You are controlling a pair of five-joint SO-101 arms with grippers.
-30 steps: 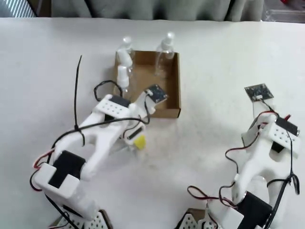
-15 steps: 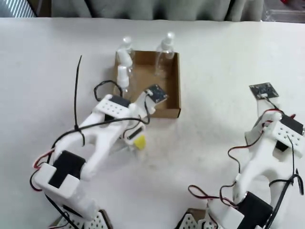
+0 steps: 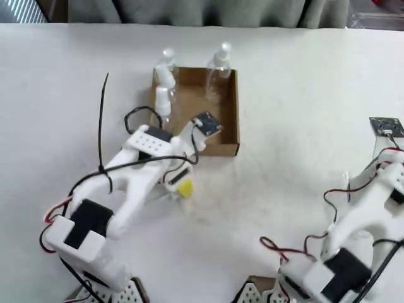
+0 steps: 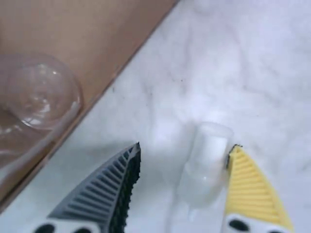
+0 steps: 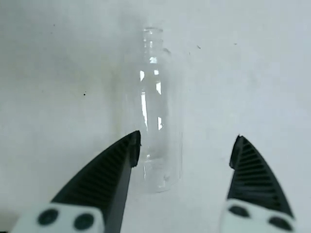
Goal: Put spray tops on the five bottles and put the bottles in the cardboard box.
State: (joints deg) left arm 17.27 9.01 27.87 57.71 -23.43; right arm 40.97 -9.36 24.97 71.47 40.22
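**Both Grippers Open, Nothing Held**

The left gripper (image 4: 184, 148) sits low over the table (image 3: 290, 95), just off the near wall of the cardboard box (image 3: 228, 113), its fingers spread wide. A spray top (image 4: 206, 155) lies on the table between them, against the yellow finger (image 4: 245, 179) and apart from the grey one; it is not clamped. Four bottles (image 3: 220, 63) with tops fitted stand in the box (one at the far right corner, three along the left wall). The right gripper (image 5: 187, 137) is at the table's right edge, fingers wide apart and holding nothing. An uncapped clear bottle (image 5: 158, 111) lies flat on the table between them, not gripped.
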